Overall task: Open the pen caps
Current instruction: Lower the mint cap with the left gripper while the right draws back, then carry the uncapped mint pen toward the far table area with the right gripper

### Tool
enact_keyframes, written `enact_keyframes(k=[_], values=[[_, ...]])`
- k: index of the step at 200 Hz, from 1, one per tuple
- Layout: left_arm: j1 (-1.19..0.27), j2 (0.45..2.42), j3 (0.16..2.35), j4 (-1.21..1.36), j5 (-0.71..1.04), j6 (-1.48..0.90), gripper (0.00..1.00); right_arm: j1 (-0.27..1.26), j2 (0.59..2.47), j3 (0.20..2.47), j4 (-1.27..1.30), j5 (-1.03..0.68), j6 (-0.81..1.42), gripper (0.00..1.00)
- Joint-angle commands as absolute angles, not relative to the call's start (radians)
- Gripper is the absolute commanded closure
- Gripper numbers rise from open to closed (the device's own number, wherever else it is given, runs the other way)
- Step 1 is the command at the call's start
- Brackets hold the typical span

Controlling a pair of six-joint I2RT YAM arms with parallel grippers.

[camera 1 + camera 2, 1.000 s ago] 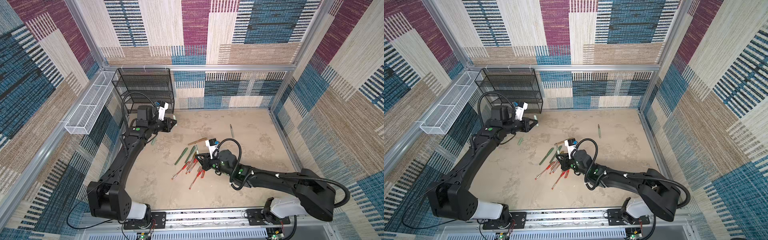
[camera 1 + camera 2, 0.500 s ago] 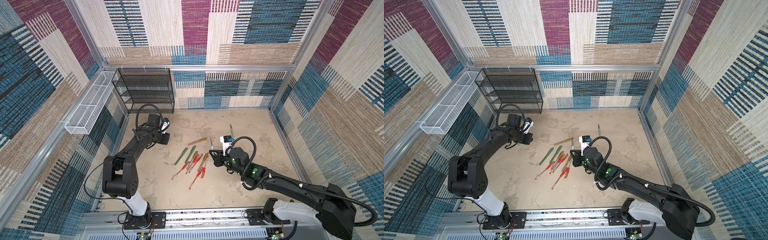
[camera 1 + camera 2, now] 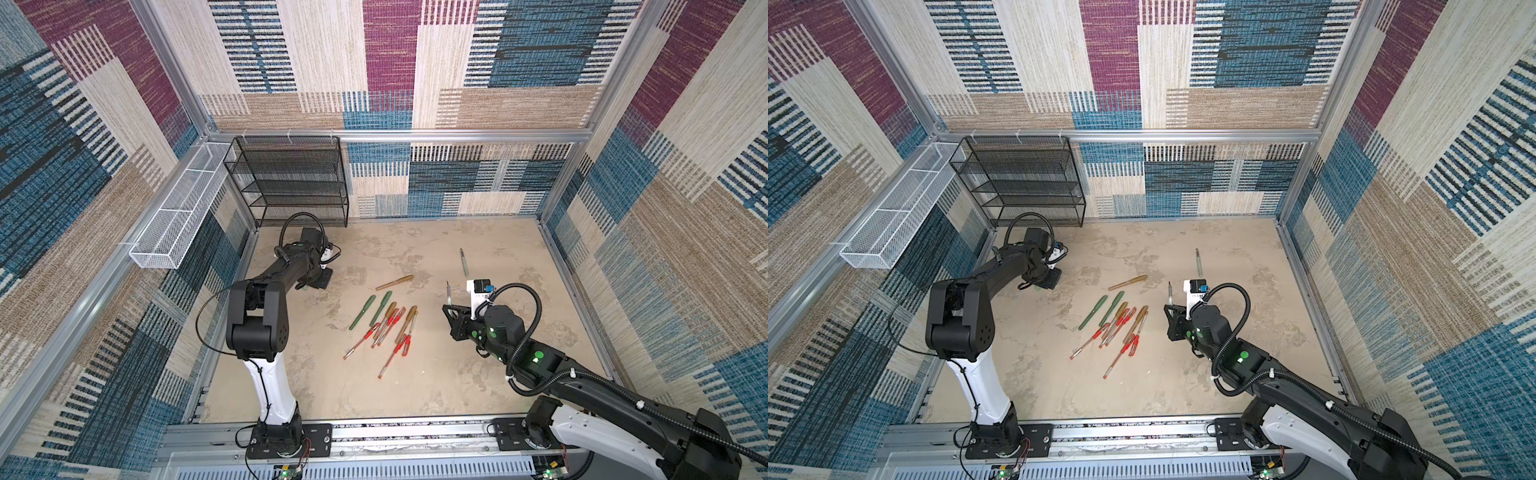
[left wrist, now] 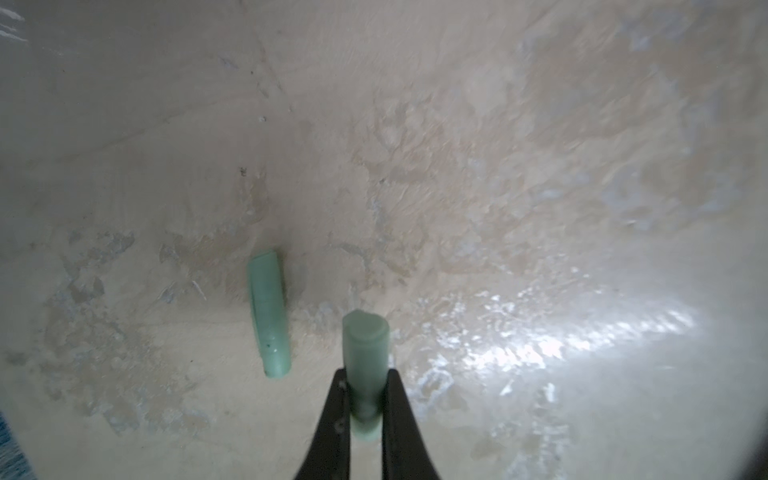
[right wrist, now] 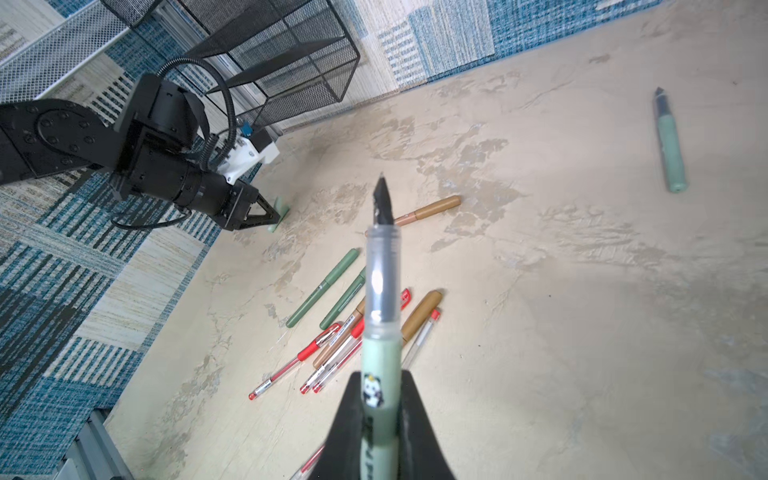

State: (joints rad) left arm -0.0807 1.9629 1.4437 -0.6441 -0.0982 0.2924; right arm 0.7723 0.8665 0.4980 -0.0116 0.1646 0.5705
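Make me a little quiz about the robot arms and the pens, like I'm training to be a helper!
1. What is the left gripper holding? A) a red pen B) a mint cap C) nothing
2. True or false: the right gripper holds a mint pen with its tip bare.
3. Fill in: a second mint cap lies on the ____.
Key: 1 B. 2 true. 3 table.

A pen cluster [image 3: 390,322] is laid centrally on the tabletop [image 3: 415,390]. A mesh rack [image 3: 291,183] is set in the back-left corner, a lone pen [image 3: 464,264] behind-right of the cluster.
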Motion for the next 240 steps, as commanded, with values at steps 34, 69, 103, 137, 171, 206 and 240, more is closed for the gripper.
enact_keyframes(k=[34,69,103,137,171,206,240], values=[[-0.074,2.027,1.478,-0.662,-0.177,0.314,0.96,0.772,0.851,0.476,0.001,0.161,0.572,1.00],[-0.072,2.051,1.513,-0.680,-0.166,0.294,0.84,0.772,0.862,0.505,-0.025,0.158,0.565,1.00],[-0.072,2.009,1.505,-0.678,-0.141,0.272,0.72,0.772,0.845,0.518,-0.039,0.162,0.574,1.00],[-0.073,1.935,1.484,-0.677,-0.109,0.243,0.57,0.772,0.862,0.549,-0.066,0.156,0.584,1.00],[-0.074,1.818,1.438,-0.673,-0.036,0.208,0.52,0.771,0.898,0.594,-0.089,0.162,0.578,1.00],[-0.074,1.632,1.321,-0.618,0.038,0.189,0.42,0.743,0.966,0.658,-0.129,0.160,0.525,1.00],[-0.074,1.421,1.167,-0.544,0.132,0.194,0.29,0.668,1.068,0.772,-0.189,0.107,0.450,1.00]])
